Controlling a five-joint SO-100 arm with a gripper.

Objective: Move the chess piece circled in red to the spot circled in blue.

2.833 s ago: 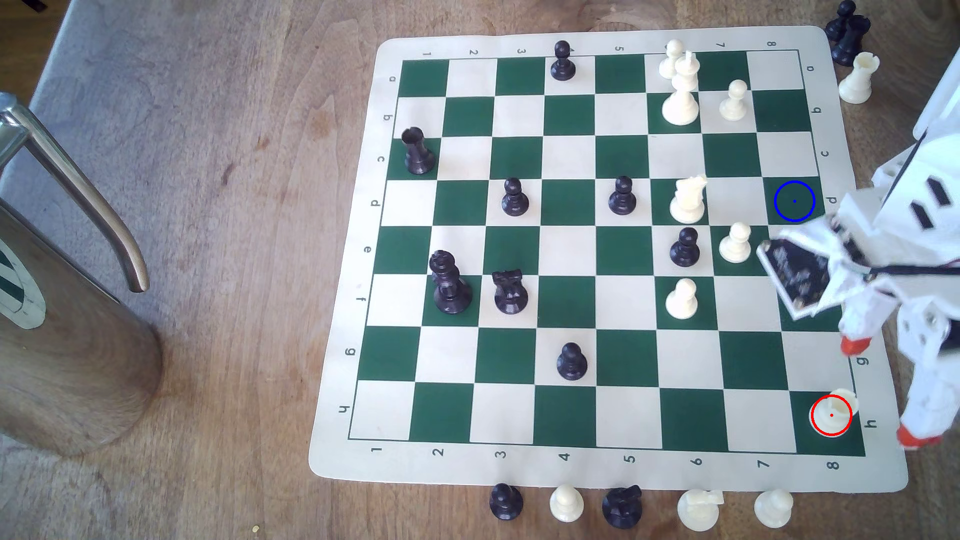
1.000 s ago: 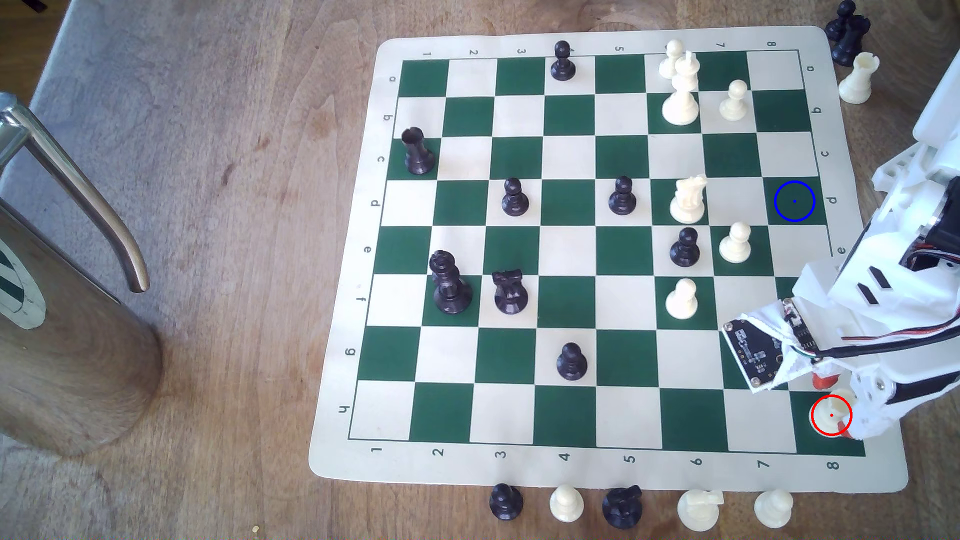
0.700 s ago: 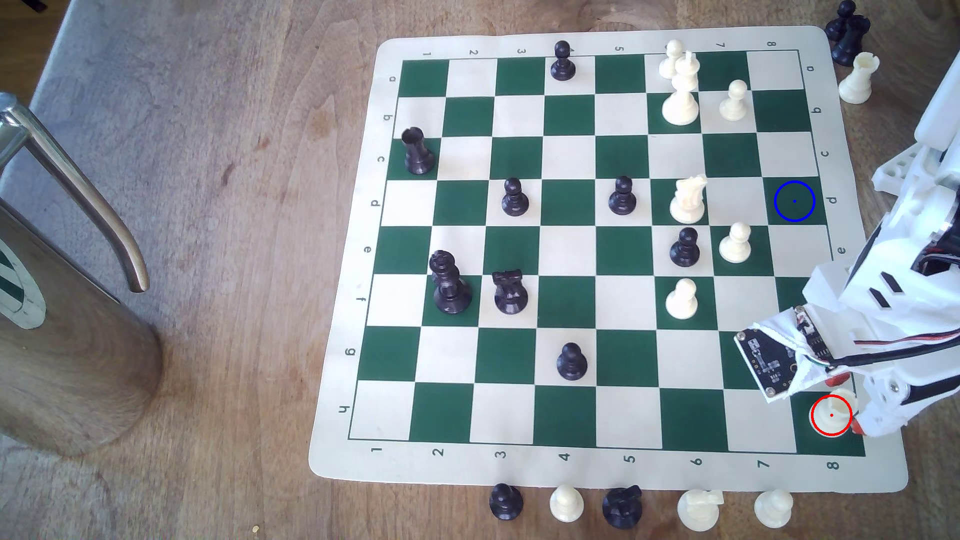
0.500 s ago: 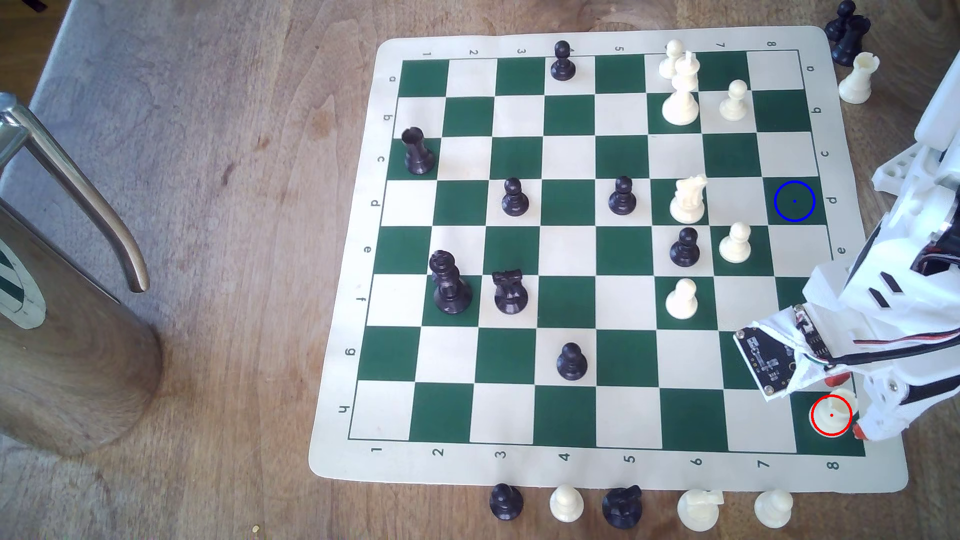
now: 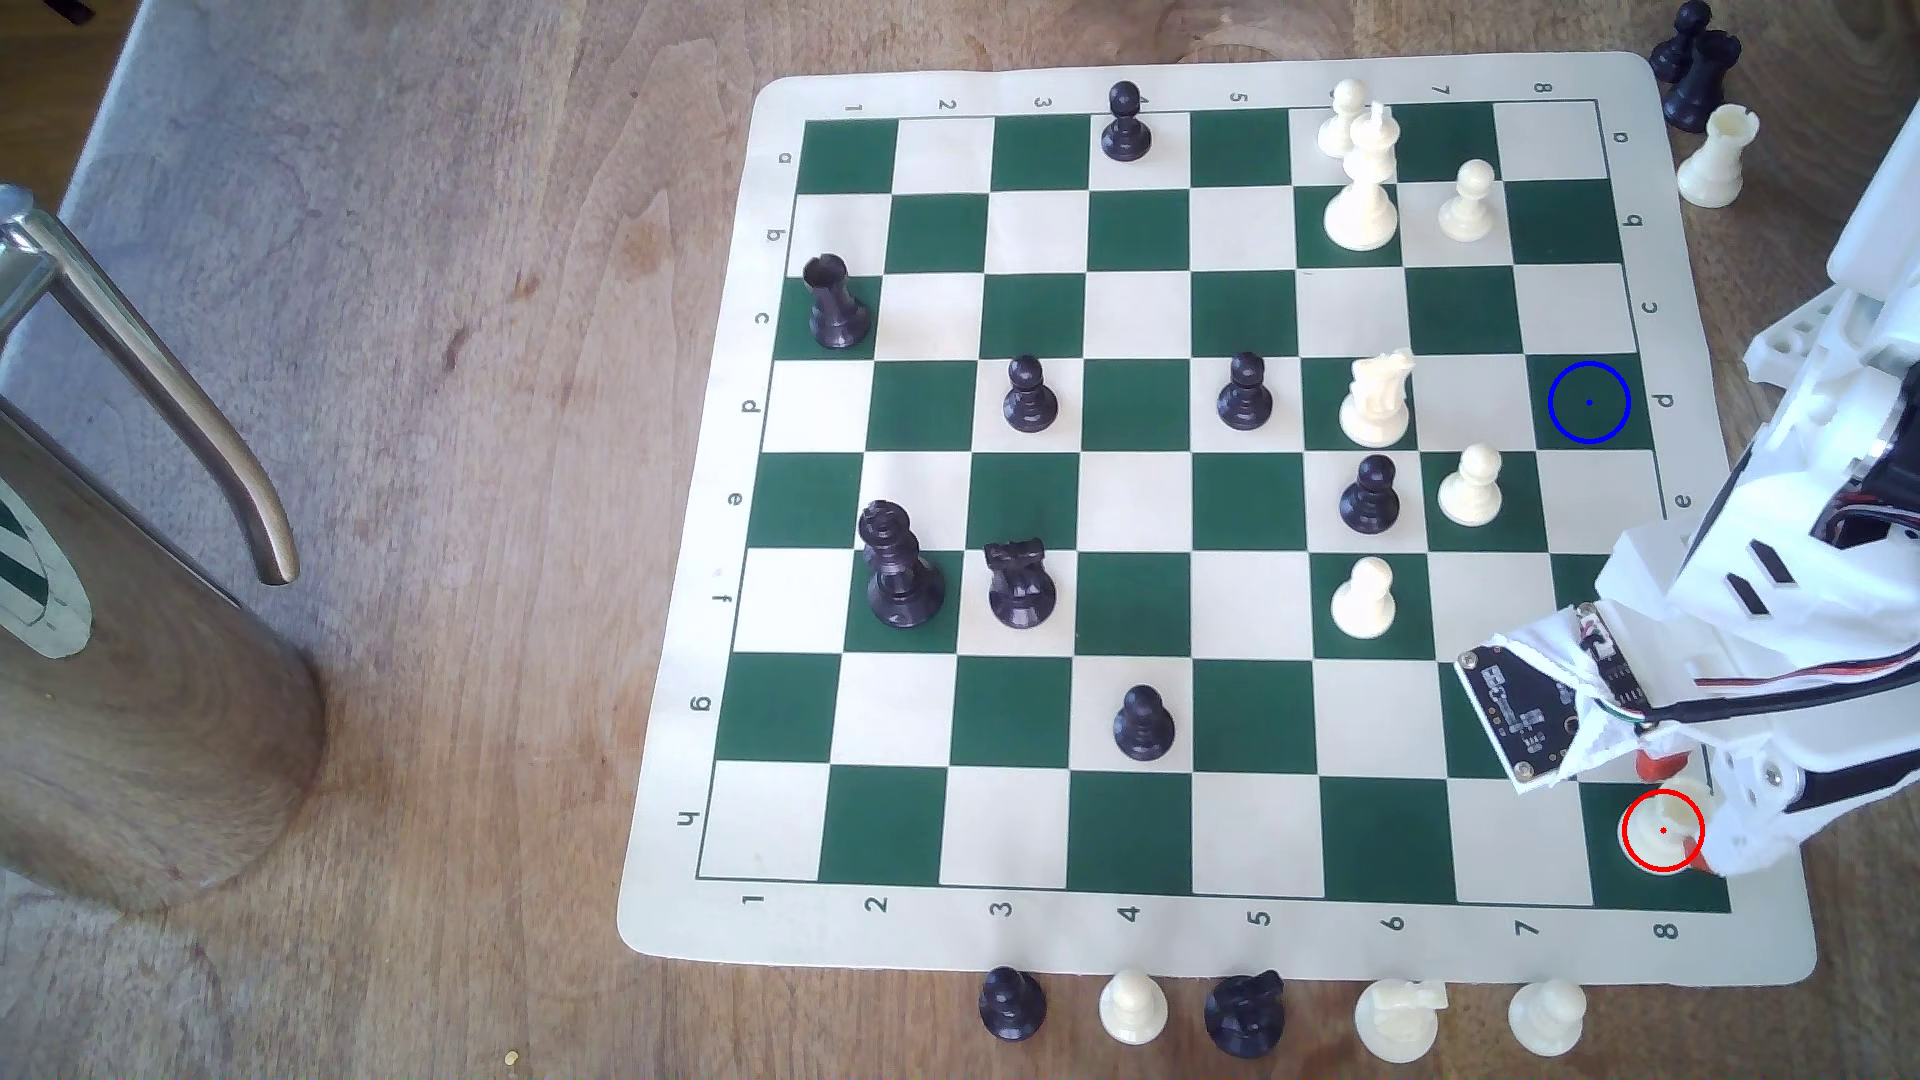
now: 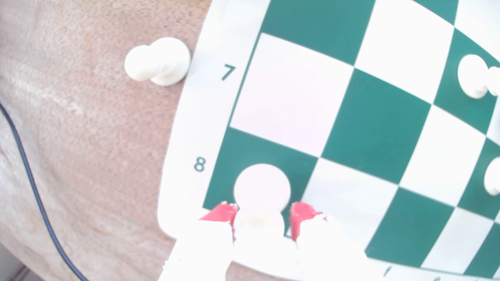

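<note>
Jaws part-open, red fingertips (image 6: 220,213) flanking rook (image 5: 1662,831) on near-right corner square; I can't confirm contact. Blue-ringed square (image 5: 1589,402) bare, farther along right edge. Five spare pieces on worktop (image 5: 468,312) along near edge.

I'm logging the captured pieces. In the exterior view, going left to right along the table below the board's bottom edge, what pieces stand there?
black pawn → cream pawn → black knight → cream knight → cream pawn nearest the 7 label
</note>
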